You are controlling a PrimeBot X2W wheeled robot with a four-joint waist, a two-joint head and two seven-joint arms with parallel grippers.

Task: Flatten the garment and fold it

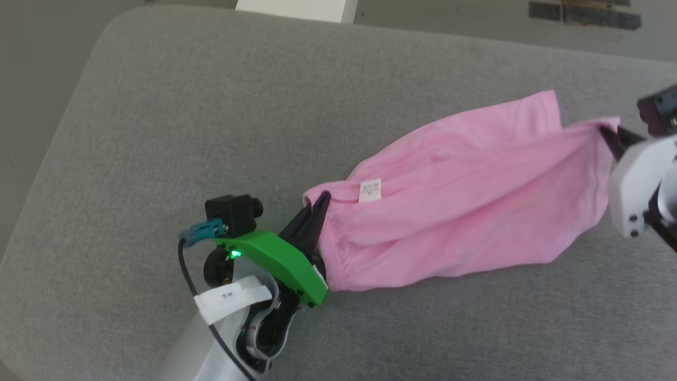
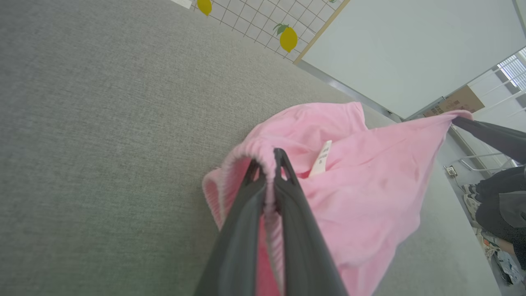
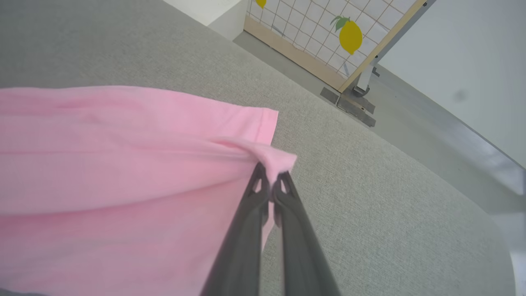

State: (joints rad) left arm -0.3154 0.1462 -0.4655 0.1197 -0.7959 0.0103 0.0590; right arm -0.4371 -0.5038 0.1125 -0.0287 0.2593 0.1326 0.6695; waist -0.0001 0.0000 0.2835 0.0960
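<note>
The garment (image 1: pixel 465 201), light pink shorts, hangs stretched between my two grippers above the grey table (image 1: pixel 211 106). My left gripper (image 1: pixel 321 200) is shut on the gathered elastic waistband (image 2: pixel 263 154) at the garment's lower left end. A small white label (image 1: pixel 369 190) shows just right of that grip. At the far right, my right gripper (image 1: pixel 608 132) is shut on a corner of a leg hem (image 3: pixel 275 158). The other leg's hem (image 1: pixel 550 106) lies free behind it. The cloth sags in the middle and its lower edge touches the table.
The grey fabric-covered table has a rounded corner at the upper left (image 1: pixel 121 21). Beyond the far edge are a floor and a white block (image 1: pixel 296 9). A gridded panel with lemon pictures (image 3: pixel 349 37) stands off the table. A seated person's legs (image 2: pixel 501 197) show at the right.
</note>
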